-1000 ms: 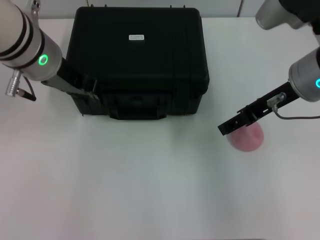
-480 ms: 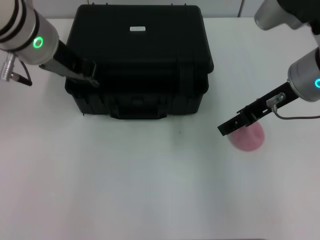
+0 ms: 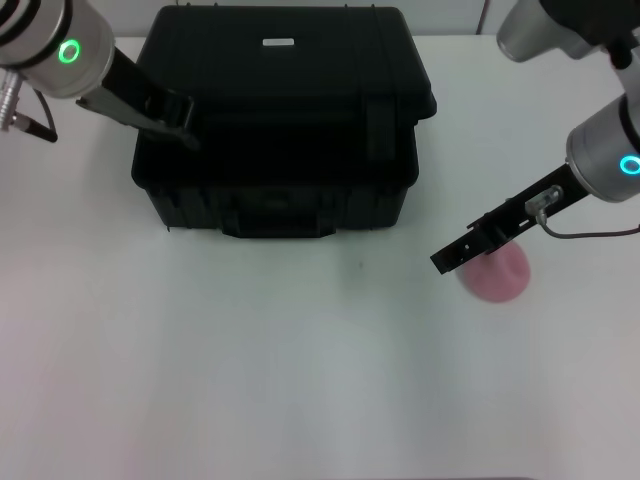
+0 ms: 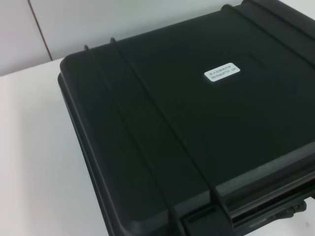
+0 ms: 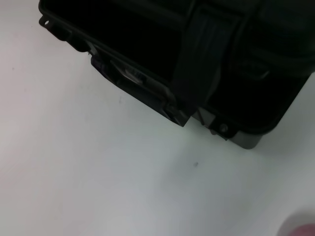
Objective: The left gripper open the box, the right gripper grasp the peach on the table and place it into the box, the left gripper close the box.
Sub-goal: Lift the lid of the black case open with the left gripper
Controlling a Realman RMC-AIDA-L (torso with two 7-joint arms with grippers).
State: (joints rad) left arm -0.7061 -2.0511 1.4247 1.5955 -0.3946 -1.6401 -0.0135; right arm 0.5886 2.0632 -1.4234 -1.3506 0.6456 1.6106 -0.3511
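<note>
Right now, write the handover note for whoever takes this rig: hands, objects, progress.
Left hand: at the box's front left lid edge, lid partly lifted.
Right hand: well above the table, tips beside the peach, which rests on the table, not gripped.
Box: at the back of the table, lid ajar.
Done: opening begun.
Left: finish opening, place peach inside, close.

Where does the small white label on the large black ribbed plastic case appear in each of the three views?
Head view: the small white label sits near the lid's far edge.
Left wrist view: the label is on the lid's flat panel.
Right wrist view: not in it.
Shared landmark: the large black ribbed plastic case, in all three.
</note>
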